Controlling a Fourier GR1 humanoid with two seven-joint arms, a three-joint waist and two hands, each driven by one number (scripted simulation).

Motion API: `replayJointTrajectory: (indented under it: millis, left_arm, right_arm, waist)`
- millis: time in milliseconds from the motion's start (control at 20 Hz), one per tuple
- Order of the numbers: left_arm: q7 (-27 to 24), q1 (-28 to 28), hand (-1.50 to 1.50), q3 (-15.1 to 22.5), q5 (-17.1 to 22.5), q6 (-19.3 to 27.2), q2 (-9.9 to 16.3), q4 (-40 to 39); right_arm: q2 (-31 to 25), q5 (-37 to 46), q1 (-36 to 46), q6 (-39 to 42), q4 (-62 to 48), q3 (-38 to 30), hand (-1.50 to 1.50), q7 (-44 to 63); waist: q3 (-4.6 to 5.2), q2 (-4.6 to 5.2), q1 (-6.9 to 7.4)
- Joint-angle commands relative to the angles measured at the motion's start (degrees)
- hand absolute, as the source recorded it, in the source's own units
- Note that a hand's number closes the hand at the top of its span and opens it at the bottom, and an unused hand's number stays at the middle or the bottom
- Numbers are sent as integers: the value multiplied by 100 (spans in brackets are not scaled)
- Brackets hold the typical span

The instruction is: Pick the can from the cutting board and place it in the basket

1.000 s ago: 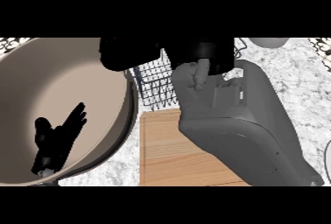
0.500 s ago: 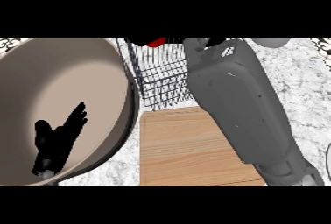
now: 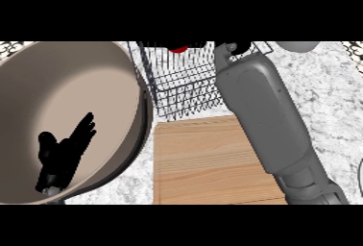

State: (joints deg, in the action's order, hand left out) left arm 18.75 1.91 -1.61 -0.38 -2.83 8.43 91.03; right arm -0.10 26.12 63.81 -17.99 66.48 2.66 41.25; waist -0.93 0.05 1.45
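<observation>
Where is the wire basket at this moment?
In the head view, the wire basket sits at the top centre, just beyond the cutting board, between the big bowl and the right forearm.

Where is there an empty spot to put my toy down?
The cutting board is bare between the big bowl and the right forearm. Marble counter right of that arm is open too. The wire basket end is crowded.

Wooden cutting board (image 3: 212, 163): flat on the counter, top bare, right edge covered by the forearm. Black wire basket (image 3: 177, 81): upright, just beyond the board's far edge. Red can (image 3: 178, 48): partly visible inside the basket at the top edge; pose indeterminate.
</observation>
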Motion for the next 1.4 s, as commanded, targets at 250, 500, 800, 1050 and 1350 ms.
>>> replayJointTrajectory:
  millis: [250, 500, 800, 1050, 1350]
  left_arm:
    - [-7, 468, 0, -163, 37, 26, -68, -711]
    - [89, 440, 0, -181, 50, -44, 17, -671]
    - [9, 460, 0, -237, 104, -184, 91, -832]
    - [78, 658, 0, -163, 17, -28, -20, -572]
    - [45, 604, 0, -282, 41, -53, 12, -654]
  right_arm:
    - [-500, 641, -321, 177, -811, 332, 150, -266]
    - [-682, 647, -514, 167, -1163, 320, -150, -1099]
    - [-813, 482, -201, 141, -1233, -13, -150, -1208]
    - [-1002, 144, -477, -99, -844, -495, -150, -1302]
    - [-1594, -248, -810, 95, -491, -1056, -150, -1282]
  waist:
    - [104, 26, -96]
    - [97, 49, -47]
    - [100, 45, -40]
    - [93, 4, -111]
    - [93, -2, -201]
